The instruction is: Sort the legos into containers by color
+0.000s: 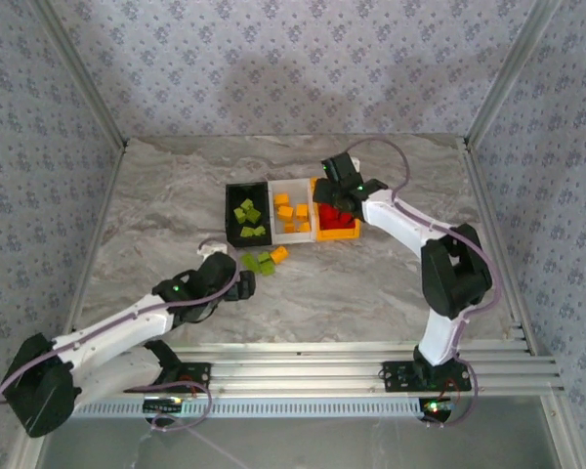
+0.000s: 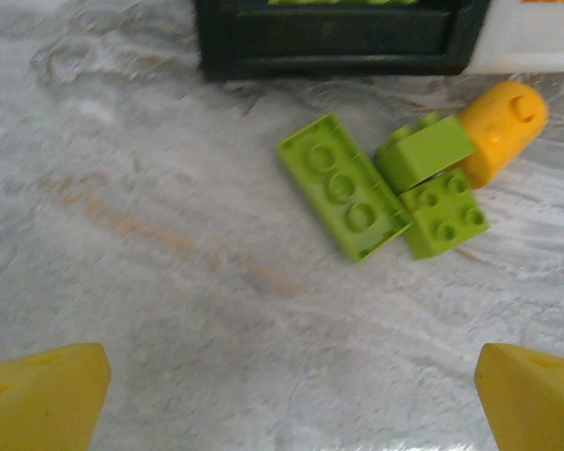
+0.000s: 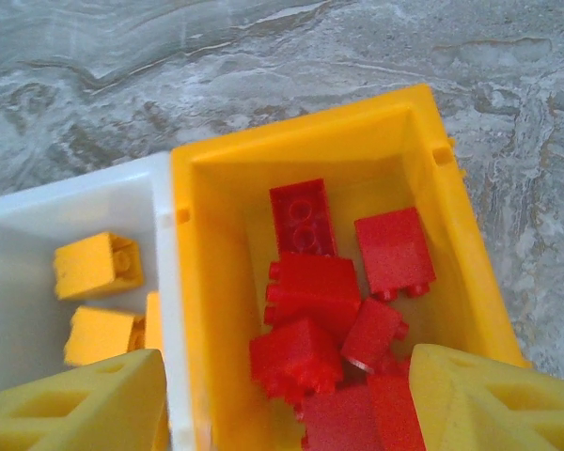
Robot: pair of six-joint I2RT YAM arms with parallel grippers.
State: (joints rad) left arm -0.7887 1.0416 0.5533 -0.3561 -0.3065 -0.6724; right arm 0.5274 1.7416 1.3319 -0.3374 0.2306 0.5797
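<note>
The containers stand in a row: a black bin [image 1: 246, 217] with lime green legos, a white bin [image 1: 291, 210] with orange-yellow legos [image 3: 96, 265], and an orange-yellow bin [image 1: 337, 233] with several red legos [image 3: 312, 287]. Three lime green legos [image 2: 343, 185] and one orange-yellow lego [image 2: 500, 127] lie loose on the table just in front of the black bin [image 2: 338, 42]. My left gripper [image 2: 291, 395] hangs open a short way before this cluster, touching none of it. My right gripper [image 3: 287, 404] hovers over the orange-yellow bin [image 3: 202, 282], jaws apart, nothing between them.
The marble table [image 1: 156, 215] is walled by patterned panels at the back and sides. An aluminium rail [image 1: 352, 366] runs along the near edge by the arm bases. Open tabletop lies left of the bins and to the right beyond the right arm [image 1: 454, 274].
</note>
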